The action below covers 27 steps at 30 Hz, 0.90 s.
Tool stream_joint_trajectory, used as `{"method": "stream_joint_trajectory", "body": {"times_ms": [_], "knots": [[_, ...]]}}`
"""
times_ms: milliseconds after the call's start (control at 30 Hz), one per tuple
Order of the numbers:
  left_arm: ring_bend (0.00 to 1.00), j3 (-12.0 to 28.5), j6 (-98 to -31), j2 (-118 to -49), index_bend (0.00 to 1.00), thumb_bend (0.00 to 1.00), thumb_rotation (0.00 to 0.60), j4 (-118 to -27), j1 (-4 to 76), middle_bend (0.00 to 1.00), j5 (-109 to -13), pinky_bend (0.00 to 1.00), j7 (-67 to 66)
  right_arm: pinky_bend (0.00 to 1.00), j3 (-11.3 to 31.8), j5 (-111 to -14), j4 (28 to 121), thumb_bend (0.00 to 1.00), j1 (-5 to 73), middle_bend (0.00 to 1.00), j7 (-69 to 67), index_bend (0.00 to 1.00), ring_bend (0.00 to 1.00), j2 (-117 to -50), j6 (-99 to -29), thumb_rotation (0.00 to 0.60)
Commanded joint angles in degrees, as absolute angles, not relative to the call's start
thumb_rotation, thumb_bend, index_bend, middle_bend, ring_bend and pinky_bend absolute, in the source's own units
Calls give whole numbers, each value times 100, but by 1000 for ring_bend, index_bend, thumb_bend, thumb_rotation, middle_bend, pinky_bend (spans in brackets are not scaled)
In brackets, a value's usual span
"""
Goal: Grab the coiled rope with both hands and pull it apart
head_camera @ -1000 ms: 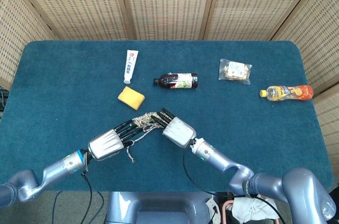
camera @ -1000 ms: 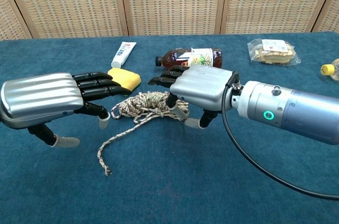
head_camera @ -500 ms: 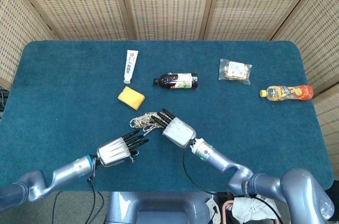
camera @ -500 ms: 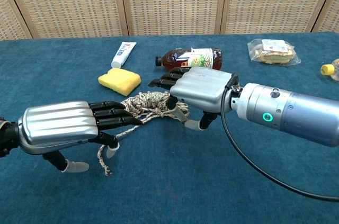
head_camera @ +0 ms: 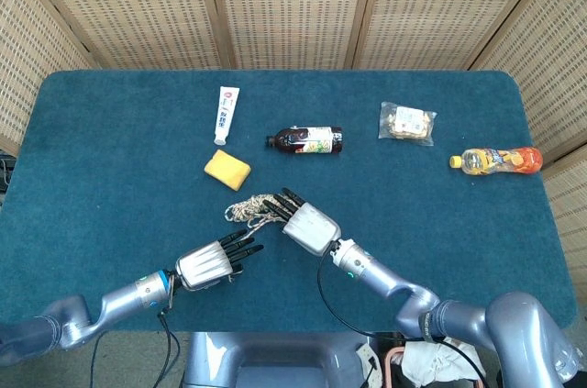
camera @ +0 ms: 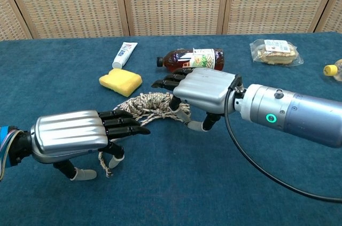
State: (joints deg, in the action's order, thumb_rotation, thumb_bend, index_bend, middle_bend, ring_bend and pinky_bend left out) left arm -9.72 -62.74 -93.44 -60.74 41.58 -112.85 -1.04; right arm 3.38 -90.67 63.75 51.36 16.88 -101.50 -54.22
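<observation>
The coiled rope (head_camera: 248, 208) (camera: 148, 103) lies on the blue table (head_camera: 110, 159), near the front middle. Its loose tail (camera: 105, 163) runs toward the near edge. My right hand (head_camera: 307, 226) (camera: 201, 90) hovers over the coil's right side with fingers stretched out and thumb pointing down beside the rope; thumb and one finger pinch a bit of it. My left hand (head_camera: 213, 264) (camera: 75, 136) is nearer the front edge, fingers straight and pointing at the coil, their tips short of it. Its thumb hangs next to the tail without a visible grip.
A yellow sponge (head_camera: 227, 169) (camera: 121, 82) sits just behind the coil. Further back are a toothpaste tube (head_camera: 225, 114), a dark bottle (head_camera: 305, 140) lying on its side and a snack bag (head_camera: 407, 122). An orange drink bottle (head_camera: 500, 160) lies at the far right.
My left hand has drawn back from the coil toward the near edge, and now sits lower over the rope's tail. The right hand and the coil have barely shifted.
</observation>
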Motion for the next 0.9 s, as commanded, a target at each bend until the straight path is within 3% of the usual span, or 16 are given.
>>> {"method": "stream_joint_trajectory", "body": {"times_ms": [33, 400, 900], "knots": [[0, -986, -6272, -9361, 516, 295, 600, -6073, 4175, 0, -11265, 0, -118, 0, 337, -9068, 6376, 755, 5131, 0, 1676, 687, 0, -10144, -5430, 600], [0, -1032, -6279, -9380, 571, 396, 600, -6117, 4233, 0, -11155, 0, -181, 0, 306, -9082, 6347, 755, 5103, 0, 1618, 687, 0, -10131, -5449, 600], [0, -1104, -6299, -9380, 600, 453, 600, -6112, 4272, 0, -11057, 0, -231, 0, 292, -9099, 6293, 755, 5092, 0, 1578, 687, 0, -10176, -5458, 600]]}}
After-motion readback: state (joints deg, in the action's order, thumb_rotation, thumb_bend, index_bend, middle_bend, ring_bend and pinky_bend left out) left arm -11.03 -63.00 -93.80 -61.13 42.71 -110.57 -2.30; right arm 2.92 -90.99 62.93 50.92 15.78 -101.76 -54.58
